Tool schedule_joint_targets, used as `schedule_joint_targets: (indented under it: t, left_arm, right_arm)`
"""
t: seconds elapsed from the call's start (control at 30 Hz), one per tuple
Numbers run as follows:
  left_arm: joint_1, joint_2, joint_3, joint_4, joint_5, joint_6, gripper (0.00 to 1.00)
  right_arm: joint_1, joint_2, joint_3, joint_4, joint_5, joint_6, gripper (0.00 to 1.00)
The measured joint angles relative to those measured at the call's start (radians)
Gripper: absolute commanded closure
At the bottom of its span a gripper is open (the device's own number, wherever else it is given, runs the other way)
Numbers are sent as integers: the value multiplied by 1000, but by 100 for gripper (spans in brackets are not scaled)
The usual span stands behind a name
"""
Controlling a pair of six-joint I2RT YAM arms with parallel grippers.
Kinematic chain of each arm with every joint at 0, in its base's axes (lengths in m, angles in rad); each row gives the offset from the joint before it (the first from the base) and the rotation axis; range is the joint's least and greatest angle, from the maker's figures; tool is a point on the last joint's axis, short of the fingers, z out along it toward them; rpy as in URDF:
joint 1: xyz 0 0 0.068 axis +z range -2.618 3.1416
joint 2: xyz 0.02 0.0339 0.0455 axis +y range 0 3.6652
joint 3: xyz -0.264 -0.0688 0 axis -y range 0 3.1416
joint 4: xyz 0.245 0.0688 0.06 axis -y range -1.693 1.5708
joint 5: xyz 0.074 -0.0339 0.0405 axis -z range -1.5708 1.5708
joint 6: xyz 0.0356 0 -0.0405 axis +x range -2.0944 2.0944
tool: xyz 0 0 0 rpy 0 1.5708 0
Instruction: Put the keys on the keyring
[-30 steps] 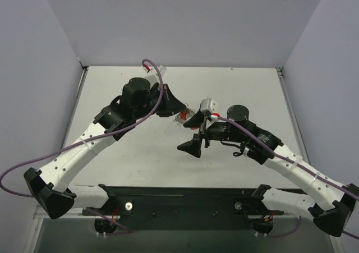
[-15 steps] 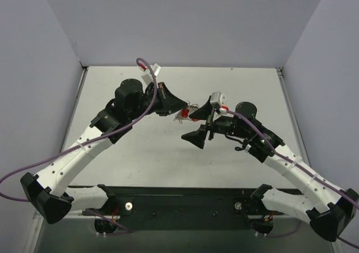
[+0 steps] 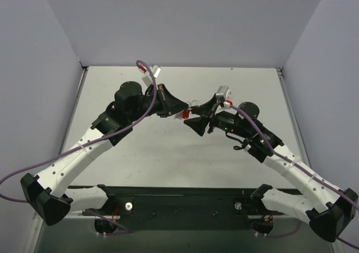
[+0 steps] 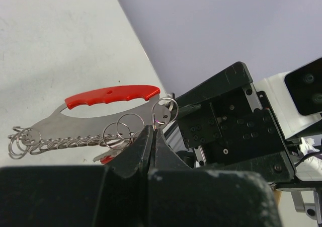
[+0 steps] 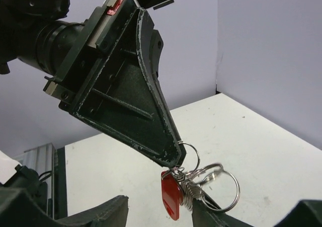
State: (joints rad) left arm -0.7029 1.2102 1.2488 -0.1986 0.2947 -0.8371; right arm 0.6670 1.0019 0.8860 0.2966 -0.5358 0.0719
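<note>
While the left gripper [image 4: 152, 132] stays out of the table's [image 4: 45, 46] way, it is clamped shut on the silver end of the keyring [image 4: 113, 93], holding it lifted and presented sideways. The right gripper [image 3: 192, 118] stands parted just beside the dangling rings [image 5: 221, 186], presumably ready to thread. Individual keys cannot be told apart among them.

place: robot lab cell | cue — 3 bare grey walls [image 3: 185, 23], white table [image 3: 168, 152]

My keyring [image 4: 108, 95], a red arc joined to a silver band strung with small rings, sits nearly level at centre-left of the left wrist view. Keys [image 5: 171, 197], one red-tagged, dangle beneath.
</note>
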Motion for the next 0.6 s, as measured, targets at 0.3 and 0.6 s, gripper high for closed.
schedule_joint_targets:
  t: [0.3, 0.6]
  left_arm:
    - [0, -13, -18, 24, 3, -13, 100]
    - [0, -19, -29, 40, 16, -19, 100]
  right_arm:
    - [0, 10, -3, 45, 9, 18, 69]
    - [0, 11, -3, 65, 20, 37, 88]
